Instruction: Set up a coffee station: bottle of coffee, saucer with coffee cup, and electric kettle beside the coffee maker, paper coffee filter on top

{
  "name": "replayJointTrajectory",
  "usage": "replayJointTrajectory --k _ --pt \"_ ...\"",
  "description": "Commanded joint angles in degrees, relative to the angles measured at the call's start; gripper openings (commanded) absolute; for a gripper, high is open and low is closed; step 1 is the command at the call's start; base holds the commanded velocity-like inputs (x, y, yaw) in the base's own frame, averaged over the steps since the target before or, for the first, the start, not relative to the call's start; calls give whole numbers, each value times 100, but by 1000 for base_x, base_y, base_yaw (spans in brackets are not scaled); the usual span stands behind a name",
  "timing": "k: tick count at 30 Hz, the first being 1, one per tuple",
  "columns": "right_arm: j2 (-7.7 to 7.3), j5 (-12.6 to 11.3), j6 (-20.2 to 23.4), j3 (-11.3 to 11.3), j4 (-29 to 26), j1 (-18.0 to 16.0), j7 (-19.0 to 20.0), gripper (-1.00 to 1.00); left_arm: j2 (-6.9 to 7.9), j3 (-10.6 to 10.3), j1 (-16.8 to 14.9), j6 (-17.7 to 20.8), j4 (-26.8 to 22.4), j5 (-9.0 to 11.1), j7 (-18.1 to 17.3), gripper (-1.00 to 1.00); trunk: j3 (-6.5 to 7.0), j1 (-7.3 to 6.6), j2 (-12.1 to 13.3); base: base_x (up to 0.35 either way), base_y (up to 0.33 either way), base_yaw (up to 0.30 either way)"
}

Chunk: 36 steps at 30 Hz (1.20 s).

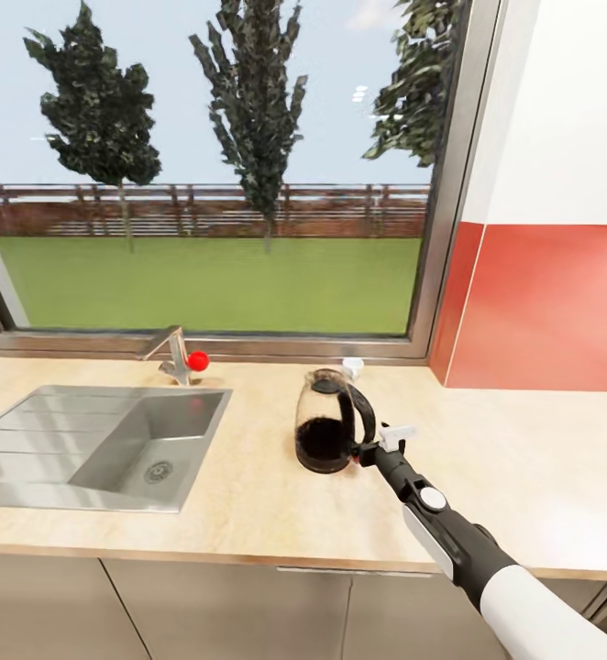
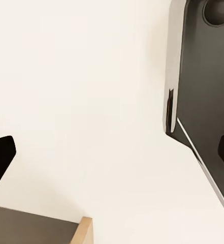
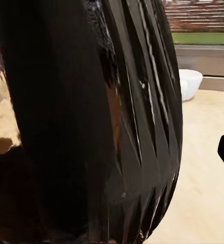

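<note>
While the right fingers (image 1: 369,451) are open at the electric kettle (image 1: 326,423), it stands on the kitchen countertop (image 1: 524,458) below a window (image 1: 221,165).

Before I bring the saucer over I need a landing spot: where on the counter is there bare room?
The kitchen countertop is bare between the electric kettle and the red wall panel. A narrower strip lies between the sink and the kettle. It is crowded at the kettle's handle, where the right gripper sits, and behind it by a small white object.

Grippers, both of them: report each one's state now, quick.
Left gripper: empty.
Right gripper: at the black handle of the electric kettle on the kitchen countertop; appears open.
</note>
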Motion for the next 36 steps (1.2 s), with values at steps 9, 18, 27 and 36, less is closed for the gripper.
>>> replayJointTrajectory --k 9,18,27,36 --pt "8 -68 -27 26 160 -8 14 100 -2 44 0 -11 -3 -60 12 100 -9 3 -7 31 11 0" --pt "21 -68 -27 26 206 -8 14 -100 -2 36 1 -11 -6 -60 13 100 -9 3 -7 43 63 0" --pt "12 -70 -36 26 196 -8 14 -100 -2 36 1 -11 0 -60 11 100 -9 3 -7 5 6 0" --pt "12 -70 -36 26 181 -8 14 -100 0 36 3 -11 2 -60 9 100 -9 3 -7 0 0 0"
